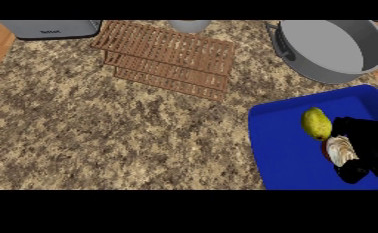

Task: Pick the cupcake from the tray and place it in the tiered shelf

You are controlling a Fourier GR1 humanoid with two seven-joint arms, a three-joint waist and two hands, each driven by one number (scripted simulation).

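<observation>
Blue tray (284, 142) at the right of the speckled counter (111, 127), cupcake (341, 151) on it beside a yellow-green pear (315, 123), right hand (362, 144) with black fingers (353, 173) curled around the cupcake, wooden tiered shelf (170, 57) far off to the upper left, grey pot (328, 49) behind the tray

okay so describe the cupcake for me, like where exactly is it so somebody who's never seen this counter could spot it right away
Find the blue tray at the counter's right edge, below the grey pot. Two things lie near its middle: a yellow-green pear-like fruit and, just below it, the cupcake. The cupcake is the pale, swirl-topped one with a dark red rim, and the right robot hand curls round it.
</observation>
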